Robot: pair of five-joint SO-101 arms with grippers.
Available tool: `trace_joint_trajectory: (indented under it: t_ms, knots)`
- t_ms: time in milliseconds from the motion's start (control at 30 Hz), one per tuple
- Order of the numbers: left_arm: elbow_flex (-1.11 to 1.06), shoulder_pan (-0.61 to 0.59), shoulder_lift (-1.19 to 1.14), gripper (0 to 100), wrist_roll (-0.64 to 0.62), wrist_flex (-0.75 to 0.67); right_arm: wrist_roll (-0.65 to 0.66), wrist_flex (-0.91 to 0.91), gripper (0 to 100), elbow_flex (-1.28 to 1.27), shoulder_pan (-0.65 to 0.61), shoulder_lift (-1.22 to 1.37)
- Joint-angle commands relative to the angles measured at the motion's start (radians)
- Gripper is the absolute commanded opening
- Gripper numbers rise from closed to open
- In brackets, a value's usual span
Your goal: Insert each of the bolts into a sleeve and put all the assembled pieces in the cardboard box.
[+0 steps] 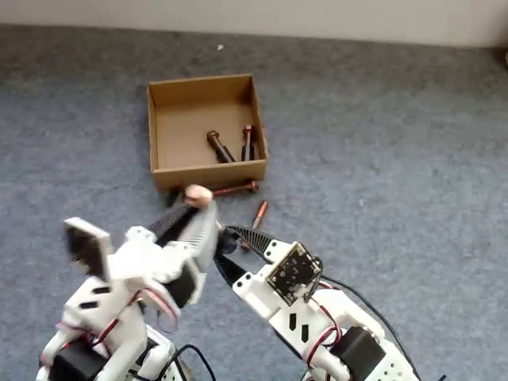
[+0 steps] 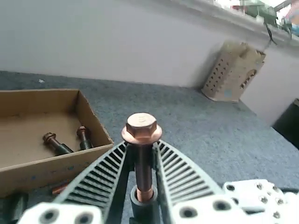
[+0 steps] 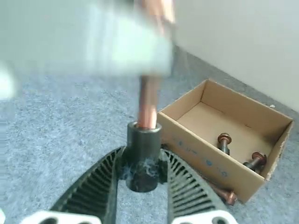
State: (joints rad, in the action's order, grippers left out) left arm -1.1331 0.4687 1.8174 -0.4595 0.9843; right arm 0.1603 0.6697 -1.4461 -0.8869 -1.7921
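My left gripper [image 2: 141, 150] is shut on a copper bolt [image 2: 141, 128], held head up. The bolt's shank [image 3: 148, 105] goes down into the mouth of a black sleeve [image 3: 142, 156], and my right gripper [image 3: 142, 164] is shut on that sleeve. In the high view the two grippers meet just in front of the cardboard box [image 1: 161, 127], the left gripper [image 1: 195, 206] above the right gripper [image 1: 230, 243]. Two assembled pieces [image 1: 221, 148] [image 1: 248, 144] lie in the box, also seen as assembled pieces [image 2: 56, 143] in the left wrist view.
A loose bolt [image 1: 236, 189] lies along the box's front wall and another loose bolt [image 1: 259, 214] lies on the grey carpet just nearer the arms. A perforated cardboard piece [image 2: 233, 70] leans on the far wall. Open carpet spreads to the box's right and left.
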Motion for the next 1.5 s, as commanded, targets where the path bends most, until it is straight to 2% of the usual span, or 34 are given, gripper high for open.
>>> trace_joint_trajectory:
  t_ms: [0,100,367,467,533,667,833,933,1100,1200,1300,1467]
  knots:
    - [-0.001,0.038,-0.001,1,0.009,-0.002,0.011,-0.028,0.5,0.022,-0.013,-0.018]
    - [0.004,0.074,0.001,1,0.011,0.0,0.011,-0.028,0.5,0.022,-0.012,-0.018]
    - [0.002,0.079,0.001,1,0.015,0.02,0.011,-0.028,0.5,0.022,-0.007,-0.018]
    - [0.001,0.085,0.001,2,0.121,0.072,0.011,-0.03,0.5,0.022,-0.004,-0.018]
    - [0.001,0.085,0.001,6,0.175,0.117,0.011,-0.03,0.5,0.022,-0.004,-0.018]
    - [0.001,0.079,0.002,20,0.183,0.216,0.008,-0.03,0.5,0.022,-0.004,-0.018]
    - [0.012,0.074,0.004,23,0.19,0.301,0.003,-0.03,0.5,0.022,-0.002,-0.018]
    - [0.059,-0.002,0.004,23,0.19,0.315,0.002,-0.03,0.5,0.015,0.021,-0.016]
    - [0.165,-0.176,0.004,23,0.192,0.313,-0.014,-0.03,0.5,0.013,0.139,-0.007]
    - [0.176,-0.283,0.004,23,0.259,0.318,-0.101,-0.03,0.5,0.013,0.199,-0.007]
    - [0.174,-0.401,0.004,22,0.285,0.364,-0.11,-0.03,0.5,0.013,0.213,-0.005]
    - [0.081,-0.539,0.004,10,0.29,0.37,-0.112,0.051,0.5,0.021,0.214,-0.005]
